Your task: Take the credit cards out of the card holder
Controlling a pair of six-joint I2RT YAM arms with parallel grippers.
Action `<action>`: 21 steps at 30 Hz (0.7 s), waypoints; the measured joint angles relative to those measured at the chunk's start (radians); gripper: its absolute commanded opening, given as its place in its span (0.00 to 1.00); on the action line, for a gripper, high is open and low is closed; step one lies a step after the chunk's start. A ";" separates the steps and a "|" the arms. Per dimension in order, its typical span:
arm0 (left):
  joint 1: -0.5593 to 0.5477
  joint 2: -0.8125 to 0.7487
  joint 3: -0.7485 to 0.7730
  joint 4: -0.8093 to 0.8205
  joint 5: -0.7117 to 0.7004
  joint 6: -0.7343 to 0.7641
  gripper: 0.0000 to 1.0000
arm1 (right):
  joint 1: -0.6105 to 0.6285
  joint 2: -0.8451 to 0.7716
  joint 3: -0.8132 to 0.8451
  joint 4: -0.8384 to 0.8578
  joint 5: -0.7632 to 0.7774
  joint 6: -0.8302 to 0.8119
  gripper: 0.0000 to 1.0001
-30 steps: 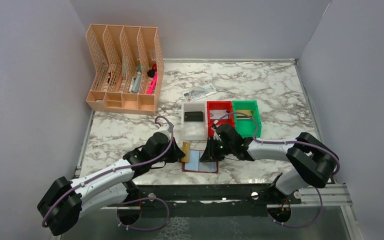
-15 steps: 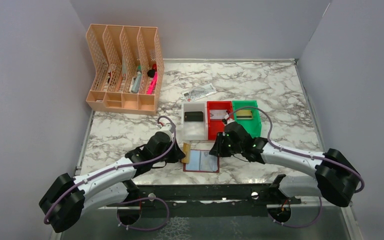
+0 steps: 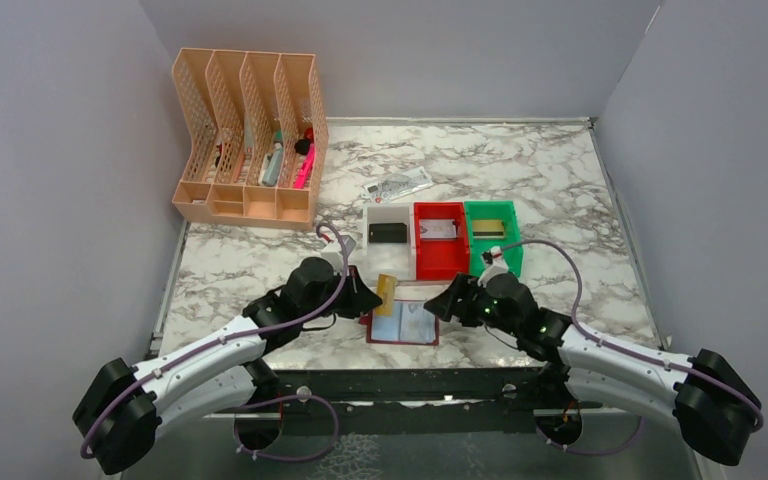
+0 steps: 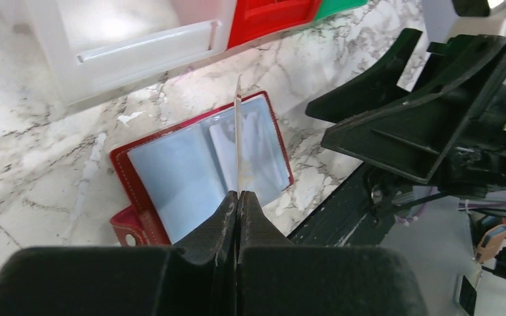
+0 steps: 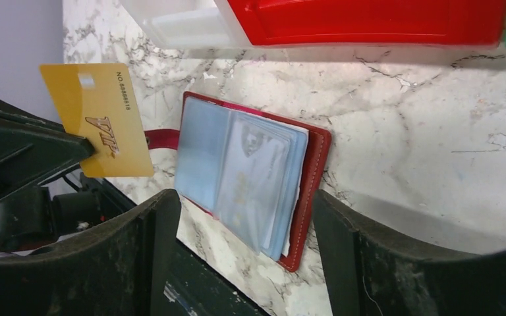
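Note:
The dark red card holder [image 3: 403, 322] lies open on the marble near the front edge, its bluish sleeves [image 5: 250, 171] facing up. My left gripper [image 3: 368, 298] is shut on a gold credit card [image 3: 386, 293], held upright above the holder's left part. That card is edge-on in the left wrist view [image 4: 238, 138] and shows its face in the right wrist view [image 5: 99, 118]. My right gripper [image 3: 442, 303] is open just right of the holder, holding nothing; its fingers [image 5: 161, 224] are raised clear of the holder. Other credit cards lie in the bins: black [image 3: 388, 233], pale [image 3: 441, 229], gold [image 3: 488, 228].
White [image 3: 369, 245], red [image 3: 419, 245] and green [image 3: 516, 245] bins stand in a row just behind the holder. A peach file organiser [image 3: 250, 140] fills the back left corner. A white printed tag [image 3: 398, 184] lies behind the bins. The black rail [image 3: 410, 385] runs along the front edge.
My right gripper opened and drew back to the right off the card holder. My left gripper raised the gold card up and slightly right, clear of the holder.

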 measured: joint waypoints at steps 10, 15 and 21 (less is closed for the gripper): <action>0.000 -0.009 -0.002 0.147 0.087 -0.042 0.00 | -0.177 0.040 0.010 0.169 -0.255 -0.024 0.81; 0.002 -0.004 -0.028 0.239 0.123 -0.081 0.00 | -0.336 0.136 -0.069 0.399 -0.487 0.047 0.77; 0.007 0.010 -0.043 0.307 0.166 -0.118 0.00 | -0.347 0.216 -0.093 0.575 -0.657 0.100 0.73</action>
